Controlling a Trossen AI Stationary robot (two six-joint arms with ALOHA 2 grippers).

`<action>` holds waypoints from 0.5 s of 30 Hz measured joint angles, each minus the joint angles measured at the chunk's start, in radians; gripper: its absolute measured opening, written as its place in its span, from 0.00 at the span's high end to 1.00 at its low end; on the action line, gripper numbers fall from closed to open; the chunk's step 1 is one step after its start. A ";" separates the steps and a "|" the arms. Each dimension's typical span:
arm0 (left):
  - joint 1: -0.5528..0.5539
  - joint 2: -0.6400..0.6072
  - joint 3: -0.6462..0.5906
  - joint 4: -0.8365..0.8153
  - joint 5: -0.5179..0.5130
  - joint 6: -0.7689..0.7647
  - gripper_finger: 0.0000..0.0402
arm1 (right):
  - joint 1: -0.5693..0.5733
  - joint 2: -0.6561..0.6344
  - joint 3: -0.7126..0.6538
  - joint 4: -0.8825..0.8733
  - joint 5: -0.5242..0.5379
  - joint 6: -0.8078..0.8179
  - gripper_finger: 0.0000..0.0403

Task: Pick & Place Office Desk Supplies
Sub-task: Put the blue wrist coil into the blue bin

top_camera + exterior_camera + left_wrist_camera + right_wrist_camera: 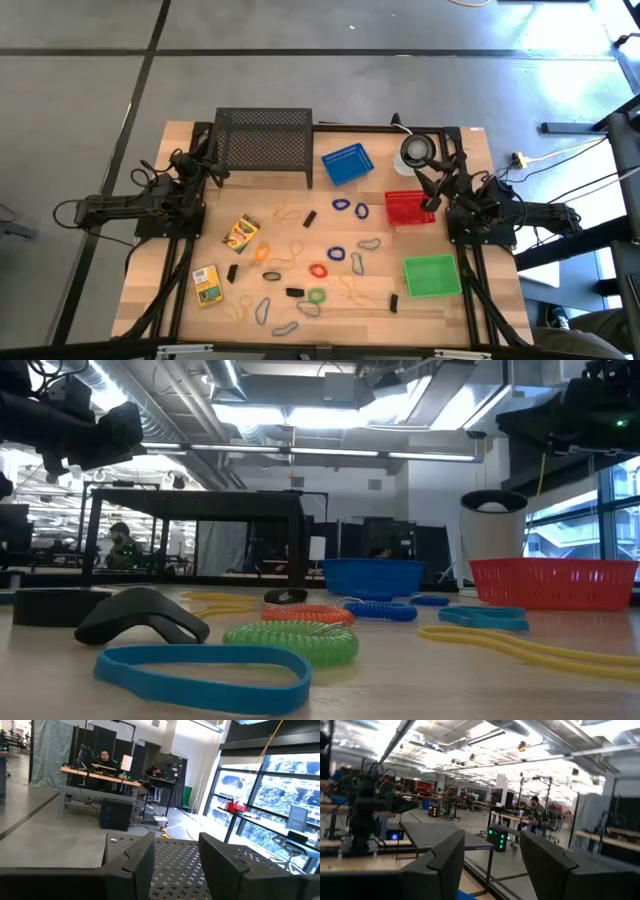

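Both arms sit folded at the tabletop's (pixel 150 275) side edges. The left hand (pixel 212 170) at centre left and the right hand (pixel 432 190) at centre right are raised, fingers spread, empty. Rubber bands (pixel 318 270), black clips (pixel 294 293) and two crayon boxes (pixel 241 233) lie scattered across the lower centre.

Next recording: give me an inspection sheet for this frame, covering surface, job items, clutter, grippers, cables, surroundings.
Surface: light wooden table, black rails at its edges.
Job's things: thin coloured rubber-band loops, small black clips and two yellow-green crayon boxes scattered at centre; blue basket, red basket and green basket on the right.
Clutter: black wire-mesh rack; tall white cylinder with a dark rim.
Grippers: left gripper and right gripper raised, fingers open, holding nothing.
Cables: yellow cable on the floor.
Surroundings: people at desks behind.
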 joint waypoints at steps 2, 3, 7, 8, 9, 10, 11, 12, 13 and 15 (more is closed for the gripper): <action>0.000 0.000 0.000 0.000 0.000 0.000 0.64 | 0.000 0.000 0.000 0.000 -0.021 -0.036 0.52; 0.000 0.000 0.000 0.000 0.000 0.000 0.64 | 0.000 0.000 0.000 0.000 -0.027 -0.040 0.52; 0.000 0.000 0.000 0.000 -0.001 0.025 0.64 | 0.000 0.000 0.000 0.000 -0.027 -0.043 0.52; 0.000 0.000 0.000 -0.001 -0.001 0.042 0.64 | 0.000 0.000 0.000 0.000 -0.027 -0.043 0.52; 0.000 0.000 0.000 -0.007 -0.001 0.059 0.64 | 0.000 0.000 0.000 0.000 -0.027 -0.043 0.52; 0.000 0.001 0.000 -0.012 -0.001 0.071 0.64 | 0.000 0.000 0.000 0.000 -0.027 -0.043 0.52; 0.000 0.002 0.000 -0.019 -0.001 0.077 0.63 | 0.000 0.000 0.000 0.000 -0.026 -0.043 0.52; 0.000 0.002 0.000 -0.028 -0.001 0.079 0.63 | 0.000 0.000 0.000 0.000 -0.026 -0.043 0.52; 0.000 0.002 0.000 -0.042 -0.001 0.078 0.62 | 0.000 0.000 0.000 0.000 -0.027 -0.043 0.52; 0.000 0.003 0.000 -0.075 -0.001 0.064 0.61 | 0.000 0.000 0.000 0.000 -0.026 -0.043 0.52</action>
